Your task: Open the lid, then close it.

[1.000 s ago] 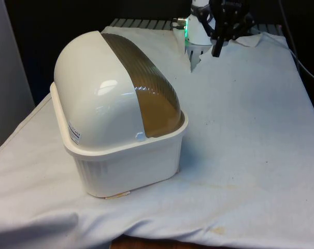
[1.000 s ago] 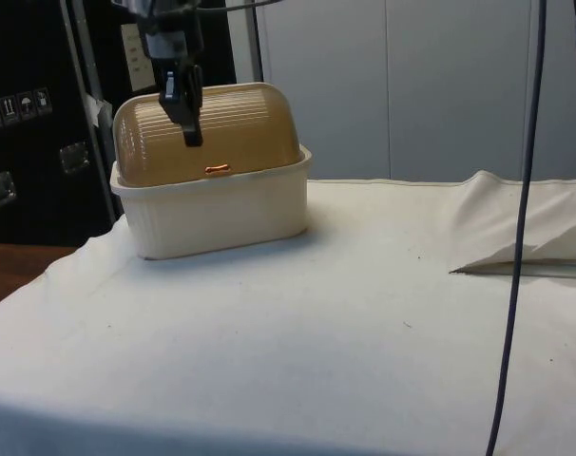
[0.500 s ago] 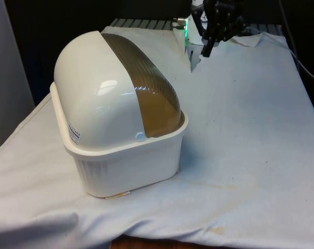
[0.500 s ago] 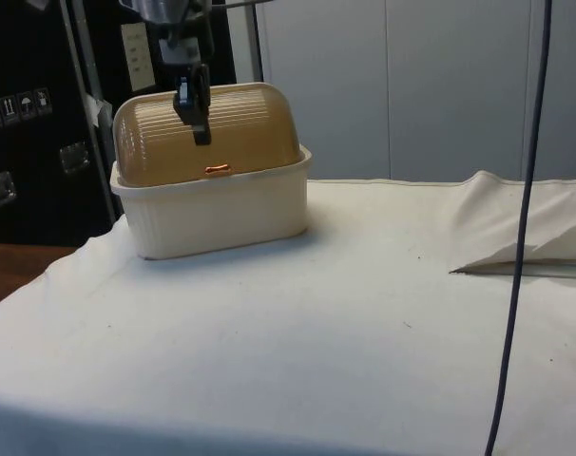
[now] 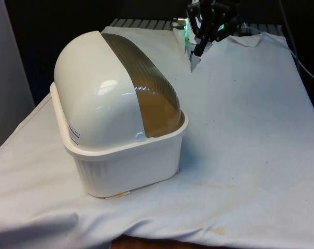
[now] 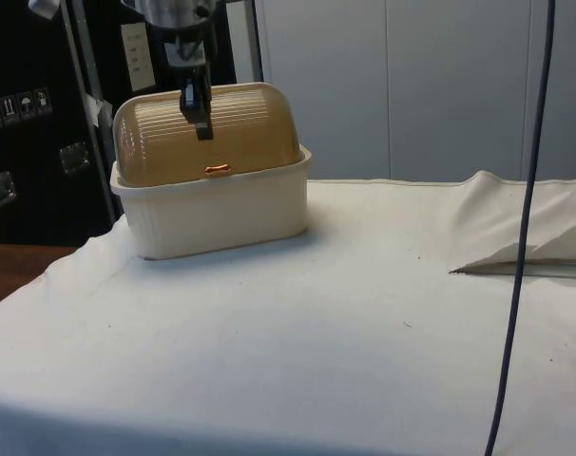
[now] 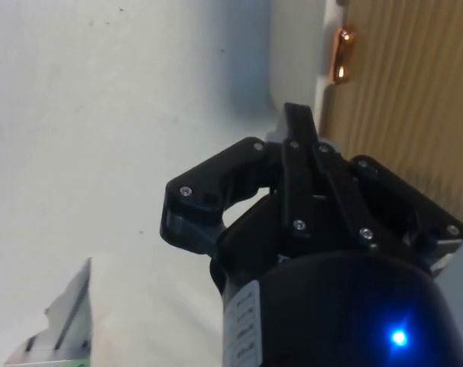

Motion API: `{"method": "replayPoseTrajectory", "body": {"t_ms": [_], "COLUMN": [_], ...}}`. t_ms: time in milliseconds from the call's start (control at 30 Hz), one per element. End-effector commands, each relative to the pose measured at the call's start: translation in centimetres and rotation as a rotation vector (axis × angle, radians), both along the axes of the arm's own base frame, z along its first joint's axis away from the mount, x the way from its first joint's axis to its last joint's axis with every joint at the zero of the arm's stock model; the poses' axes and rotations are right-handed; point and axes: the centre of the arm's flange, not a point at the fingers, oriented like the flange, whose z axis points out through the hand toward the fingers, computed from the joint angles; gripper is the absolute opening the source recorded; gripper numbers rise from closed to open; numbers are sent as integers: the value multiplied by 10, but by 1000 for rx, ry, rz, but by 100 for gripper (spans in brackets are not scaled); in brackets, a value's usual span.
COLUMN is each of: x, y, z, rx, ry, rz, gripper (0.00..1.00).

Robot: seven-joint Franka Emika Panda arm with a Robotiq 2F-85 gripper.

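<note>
White cloth (image 5: 250, 129) is spread over the table, dark cabinets (image 6: 22, 114) behind. Bread box (image 5: 120, 124) is seen at the front view's left, lid (image 6: 207, 133) shut (handle (image 6: 217, 169) facing the side camera), long axis running front to back in that view. Gripper (image 6: 201, 119) is held above, fingers clenched together.

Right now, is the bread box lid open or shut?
Shut. The brown ribbed lid is rolled down to the cream base's rim, its orange handle sitting at that rim.

A white cloth (image 5: 250, 129) covers the surface, creased and faintly stained near its front edge; a fold of it (image 6: 516, 233) is rucked up at one side; a dark cable (image 6: 521, 237) hangs down in the side view; dark cabinets (image 6: 31, 123) stand behind.
</note>
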Motion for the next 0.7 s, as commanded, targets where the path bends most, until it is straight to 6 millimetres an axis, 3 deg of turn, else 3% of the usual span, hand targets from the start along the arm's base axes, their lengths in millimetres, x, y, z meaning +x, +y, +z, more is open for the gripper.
{"method": "replayPoseTrajectory", "body": {"t_ms": [0,333,600,667], "x": [0,-4,-10,-10], "y": [0,9,39,37], "z": [0,-5,-22,-21], "rx": [-8,-69,-140,-129], "ry": [-1,-20,-63,-59], "rz": [4,22,26,28], "gripper": [0,0,0,0]}}
